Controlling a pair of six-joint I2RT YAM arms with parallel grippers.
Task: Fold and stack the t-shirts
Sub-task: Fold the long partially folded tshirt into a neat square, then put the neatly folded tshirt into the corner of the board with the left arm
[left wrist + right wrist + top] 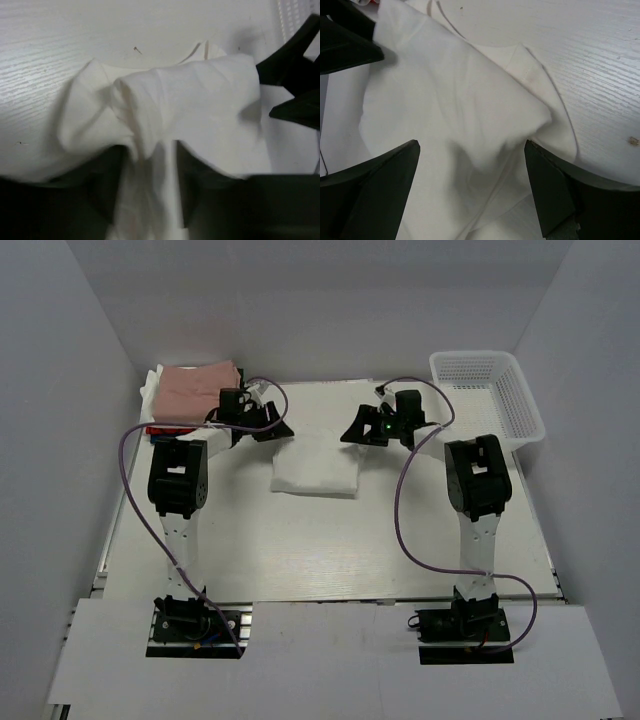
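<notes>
A white t-shirt [316, 472] lies partly folded at the table's middle. My left gripper [270, 427] sits at its back left corner and is half open around a bunched fold of the cloth [200, 95], which runs between the fingers [150, 167]. My right gripper [357, 432] is at the back right corner, open, with its fingers spread wide just over the white cloth [450, 100] and nothing between them [471, 145]. A dusty-pink t-shirt [198, 388] lies on top of a pile at the back left, with a red one [165, 430] showing at its near edge.
A white plastic mesh basket [488, 395] stands at the back right corner. White walls close in the table on the left, right and back. Purple cables loop beside each arm.
</notes>
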